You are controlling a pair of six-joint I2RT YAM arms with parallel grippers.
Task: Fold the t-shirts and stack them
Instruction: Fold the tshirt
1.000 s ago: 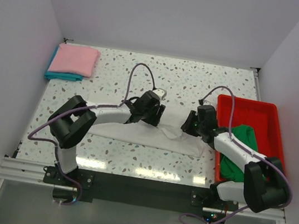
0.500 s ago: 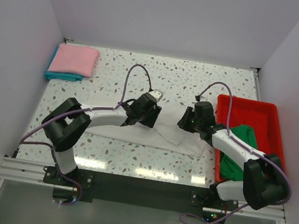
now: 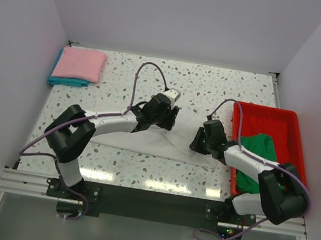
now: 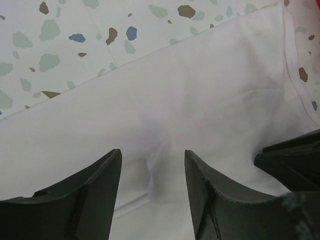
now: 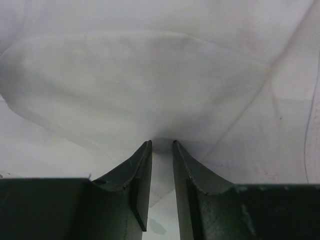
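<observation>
right hand [image 5: 161,142] fingers nearly together, clamped on a pinch of the white t-shirt [image 5: 150,75]. left hand [image 4: 152,155] fingers apart w/ tips just over the same shirt, mid-frame on the desk [image 3: 214,86]. pink t-shirt [image 3: 81,63] sits on teal t-shirt [image 3: 63,81] upper left, green t-shirt [image 3: 265,146] in red tray [image 3: 270,115] on the right.

Left gripper [image 4: 152,156]: jaws stand apart with just a ridge of white shirt [image 4: 200,100] below them, and the bare table [image 4: 75,30] ahead of them is free to pass. Right gripper [image 5: 161,144] pinches the shirt, so there's no gap there, and white shirt lies to the right of its jaws.
</observation>
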